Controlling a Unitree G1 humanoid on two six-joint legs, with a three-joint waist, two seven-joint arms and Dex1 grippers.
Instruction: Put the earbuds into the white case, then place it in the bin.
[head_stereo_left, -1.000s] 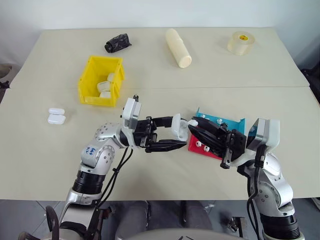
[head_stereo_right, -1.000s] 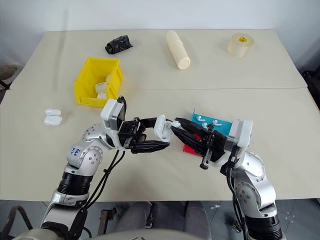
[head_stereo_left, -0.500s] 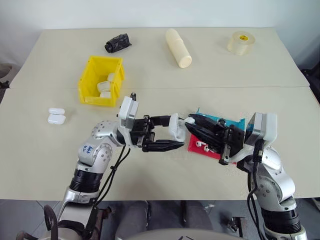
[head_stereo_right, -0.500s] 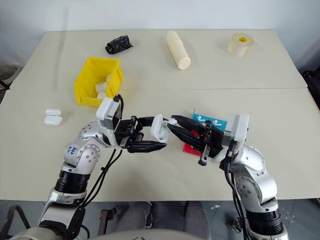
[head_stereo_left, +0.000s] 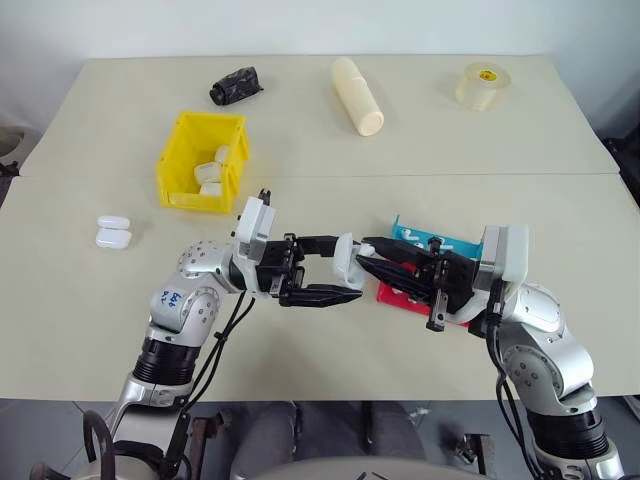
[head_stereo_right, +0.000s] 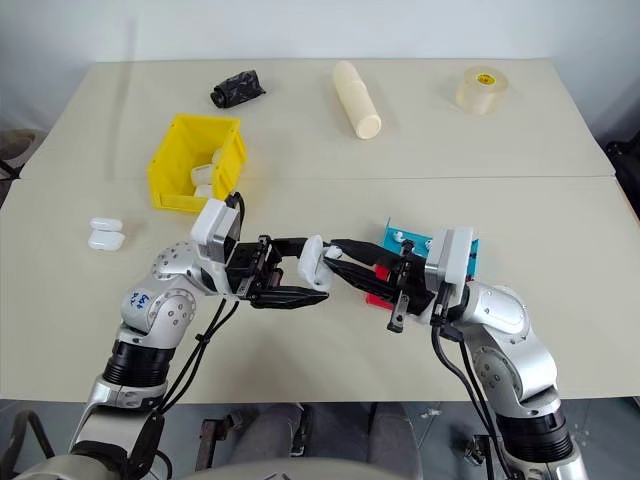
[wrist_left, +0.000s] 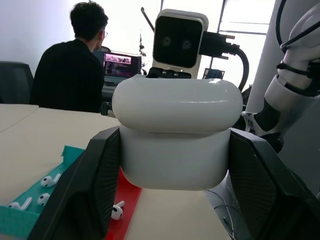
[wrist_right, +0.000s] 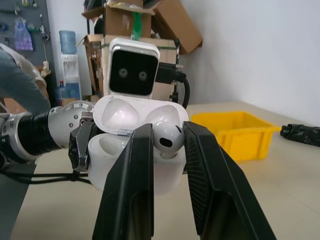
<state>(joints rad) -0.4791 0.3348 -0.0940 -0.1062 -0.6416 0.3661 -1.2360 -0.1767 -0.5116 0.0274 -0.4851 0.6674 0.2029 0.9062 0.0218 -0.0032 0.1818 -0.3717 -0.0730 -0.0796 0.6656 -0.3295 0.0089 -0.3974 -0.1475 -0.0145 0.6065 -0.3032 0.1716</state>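
Note:
My left gripper (head_stereo_left: 349, 268) is shut on the white case (head_stereo_left: 346, 259), held above the table near its middle. The case's lid (wrist_right: 134, 113) stands open over its body (wrist_right: 106, 156). Facing it, my right gripper (head_stereo_left: 367, 249) is shut on one earbud (wrist_right: 167, 140), whose head sits at the open mouth of the case. More earbuds (head_stereo_right: 399, 234) lie in the blue tray (head_stereo_left: 455, 244) and the red tray (head_stereo_left: 397, 296) below my right gripper. The yellow bin (head_stereo_left: 172, 160) stands at the back left with several white cases (head_stereo_left: 211, 172) inside.
One white case lies open on the table's left side. Along the far edge lie a black bundle (head_stereo_left: 235, 85), a cream cylinder (head_stereo_left: 357, 95) and a tape roll (head_stereo_left: 480, 85). A person (wrist_left: 75, 65) sits at a laptop beyond the table.
My right gripper has swung and edged left, bringing the earbud up to the open case. The left gripper still holds the case in about the same spot.

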